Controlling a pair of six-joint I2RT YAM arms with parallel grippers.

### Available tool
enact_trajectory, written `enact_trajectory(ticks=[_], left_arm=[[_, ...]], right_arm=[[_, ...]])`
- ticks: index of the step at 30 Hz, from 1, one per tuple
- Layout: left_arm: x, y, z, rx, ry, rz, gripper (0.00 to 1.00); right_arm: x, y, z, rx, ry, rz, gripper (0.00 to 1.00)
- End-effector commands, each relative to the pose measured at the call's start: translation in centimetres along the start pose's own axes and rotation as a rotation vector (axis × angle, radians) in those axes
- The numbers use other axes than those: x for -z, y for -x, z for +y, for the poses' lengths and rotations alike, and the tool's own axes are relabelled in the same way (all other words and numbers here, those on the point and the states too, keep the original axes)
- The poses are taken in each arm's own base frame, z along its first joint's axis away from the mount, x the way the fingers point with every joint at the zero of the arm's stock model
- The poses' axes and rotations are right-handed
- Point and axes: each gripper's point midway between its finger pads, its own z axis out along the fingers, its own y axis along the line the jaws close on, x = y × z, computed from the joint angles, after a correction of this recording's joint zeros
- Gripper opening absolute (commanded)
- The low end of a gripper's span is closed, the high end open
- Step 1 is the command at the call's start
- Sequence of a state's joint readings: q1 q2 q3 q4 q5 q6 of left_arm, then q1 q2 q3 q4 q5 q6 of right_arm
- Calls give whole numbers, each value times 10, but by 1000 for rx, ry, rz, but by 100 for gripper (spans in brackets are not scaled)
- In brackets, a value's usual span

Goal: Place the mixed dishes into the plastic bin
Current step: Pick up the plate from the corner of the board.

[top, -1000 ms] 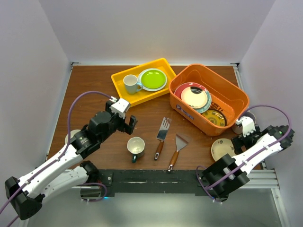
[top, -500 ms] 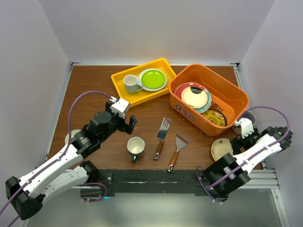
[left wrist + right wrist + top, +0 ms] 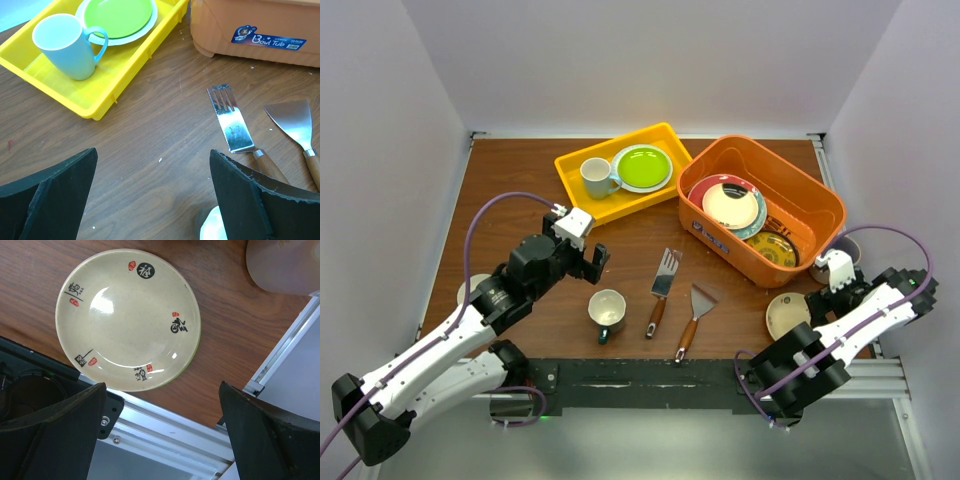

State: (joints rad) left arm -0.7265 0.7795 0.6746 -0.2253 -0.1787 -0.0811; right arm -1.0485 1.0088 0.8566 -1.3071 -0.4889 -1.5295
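The orange plastic bin stands at the back right and holds a red-rimmed plate and a yellow patterned plate. A cream plate with black characters lies flat by the table's near right edge. My right gripper hovers open over its near rim. A dark-teal mug stands upright at the front centre. My left gripper is open just behind it, with only bare wood between the fingers. A lime green plate lies in the yellow tray. A small white bowl peeks out beside the left arm.
A yellow tray at the back also holds a light blue mug with a blue handle. Two wooden-handled spatulas lie between the teal mug and the bin. A pale bowl sits at the right edge beside the metal rail.
The right arm has shifted very slightly toward the near edge over the cream plate. The left arm has barely moved, and both grippers stay open.
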Motion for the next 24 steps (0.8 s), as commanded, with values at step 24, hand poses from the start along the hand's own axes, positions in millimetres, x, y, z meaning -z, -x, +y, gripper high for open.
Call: enact_trajectory(ticks=[24], left_arm=[[-1,13,0,-18,-11,-56,100]], right_arm=[[-8,0,6,-20,43,-32,98]])
